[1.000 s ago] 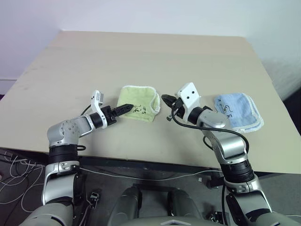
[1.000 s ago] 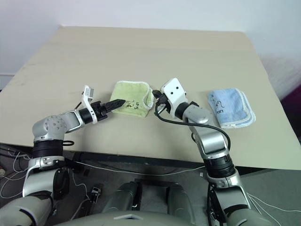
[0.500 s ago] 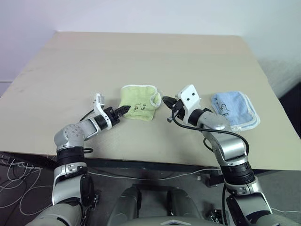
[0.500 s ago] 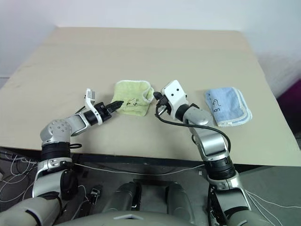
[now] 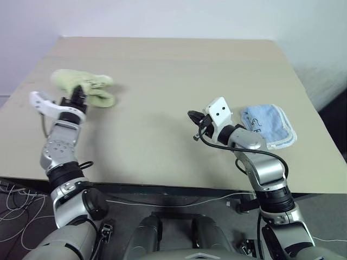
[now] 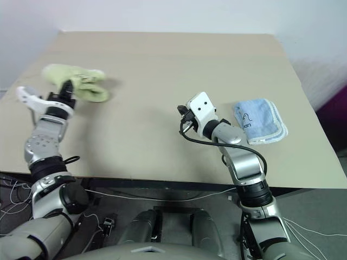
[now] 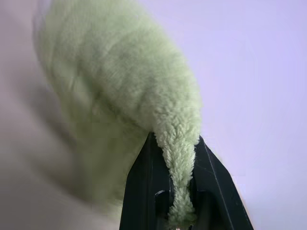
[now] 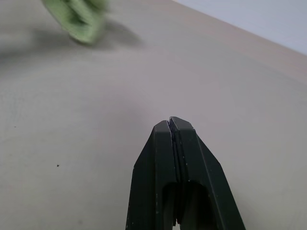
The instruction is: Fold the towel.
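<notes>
Head views, left jaws (image 5: 79, 93): I see them clamped on the towel (image 5: 87, 86), out at the far left of the desk (image 5: 162, 70).
Head views, towel: bunched into a light yellow-green wad around my left jaws, spilling past them toward the desk's middle; whether its underside touches the desk I cannot tell.
Head views, right jaws (image 5: 192, 116): pressed together on nothing, hanging above bare desk near the front centre, tips aimed toward my left side.
Head views, blue towel (image 5: 269, 125): folded flat on the desk, behind and to the outer side of my right jaws, well apart from the yellow-green one.
Left wrist view, left jaws (image 7: 181, 191): the two black fingers (image 7: 144, 191) pinch a thick ridge of green terry between them; the cloth balloons out just beyond the tips.
Left wrist view, towel (image 7: 124, 81): fills the space ahead of the jaws, blurred along its outer edge.
Right wrist view, right jaws (image 8: 170, 125): fingers shut tip to tip, with bare desk (image 8: 86, 129) beneath and ahead.
Right wrist view, towel (image 8: 79, 17): a blurred green lump far ahead of these jaws, off to one side, with a shadow beside it.
</notes>
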